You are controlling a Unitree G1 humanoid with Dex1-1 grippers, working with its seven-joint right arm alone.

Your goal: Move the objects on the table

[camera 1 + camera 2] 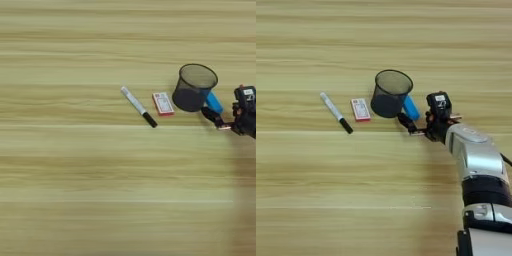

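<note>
Broad light yellowish wood table [75, 190], items in a row mid-right. From left: grey-white marker with black cap [138, 107] lying diagonal, cap toward the near side; small red-white flat box [163, 104] just beside it, apart; black mesh pen cup [390, 93] upright, empty as far as visible. Blue oblong piece [411, 107] lying against the cup's right base, partly hidden behind it.

Right gripper with two black fingers [408, 125] low at the table, just near-right of the cup base and just below the blue piece. The thin reddish strip at the fingers is part of the gripper itself. Fingers are parted wide, not closed on anything.

Risks from here:
- Fingers very close to cup wall; a sideways sweep likely tips or shoves the light mesh cup into the box.
- Blue piece wedged against the cup; a grasp there could drag both.
- Silver forearm [476, 155] low over the table; not much margin.
</note>
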